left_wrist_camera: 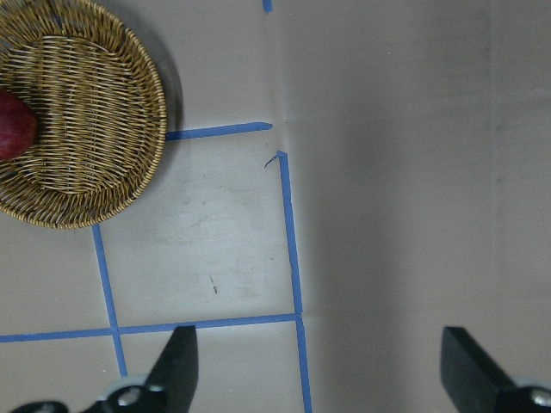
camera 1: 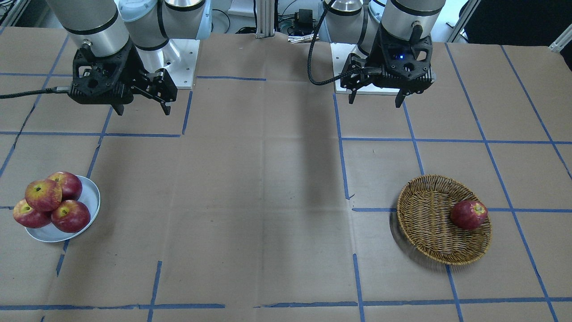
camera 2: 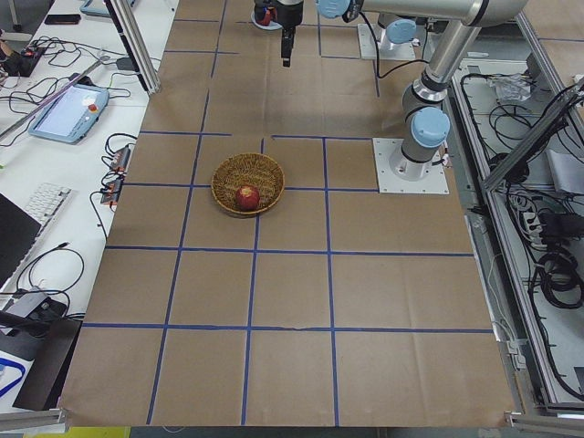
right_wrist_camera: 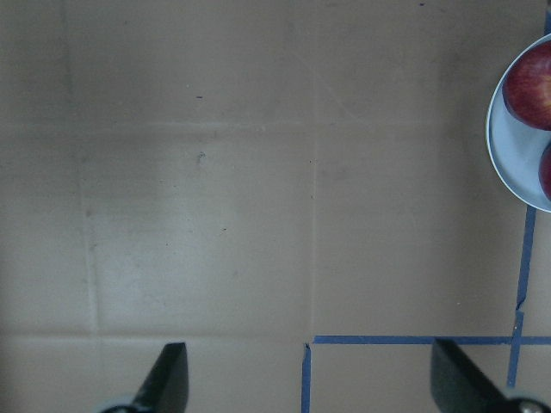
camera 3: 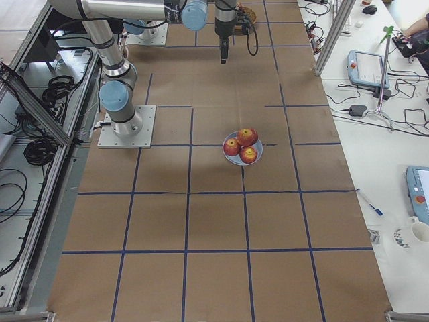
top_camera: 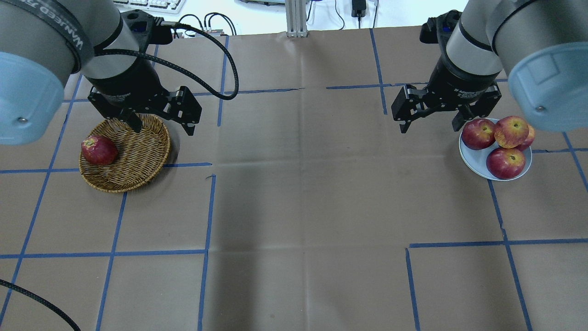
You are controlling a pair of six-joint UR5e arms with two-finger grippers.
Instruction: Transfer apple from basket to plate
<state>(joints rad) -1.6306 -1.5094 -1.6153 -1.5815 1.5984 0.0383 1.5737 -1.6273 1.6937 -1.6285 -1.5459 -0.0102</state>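
Observation:
The lighter pinkish-red apple (camera 1: 43,194) with a broad yellow-orange blush lies on top of three darker apples on the pale grey-blue plate (camera 1: 92,200); it also shows in the overhead view (top_camera: 511,131). The wicker basket (camera 1: 429,223) holds one dark red apple (camera 1: 468,214) against its rim. My left gripper (camera 1: 374,99) is open and empty, raised above the table beside the basket (top_camera: 138,151). My right gripper (camera 1: 143,109) is open and empty, raised beside the plate (top_camera: 473,156).
The table is covered in brown paper with a grid of blue tape lines. The arm bases stand on the robot's side of the table. The left wrist view shows the basket (left_wrist_camera: 86,129) at its upper left; the right wrist view shows the plate's rim (right_wrist_camera: 508,163).

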